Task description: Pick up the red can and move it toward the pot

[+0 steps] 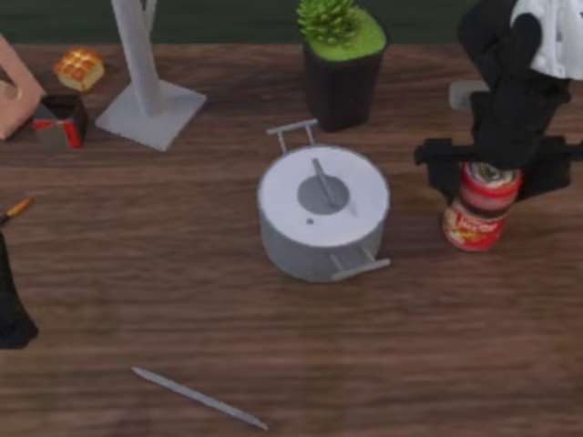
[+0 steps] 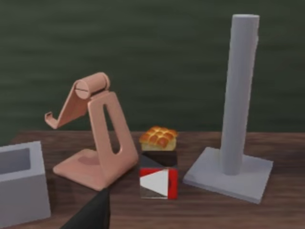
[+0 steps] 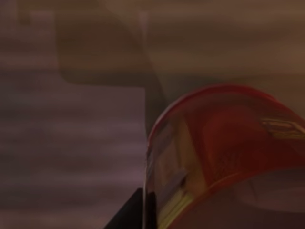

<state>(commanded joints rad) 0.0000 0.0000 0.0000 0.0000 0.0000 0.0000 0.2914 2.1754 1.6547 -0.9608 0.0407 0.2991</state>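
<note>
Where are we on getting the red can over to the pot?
Done: the right gripper has reached the red can and sits over its top. In hand: the grasp; finger closure isn't visible. Left: carrying it to the pot, which stands apart, toward the table's middle. The left arm is parked at the left edge.

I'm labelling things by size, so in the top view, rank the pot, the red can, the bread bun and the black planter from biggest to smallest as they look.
1. the pot
2. the black planter
3. the red can, partly hidden under the right gripper
4. the bread bun
</note>
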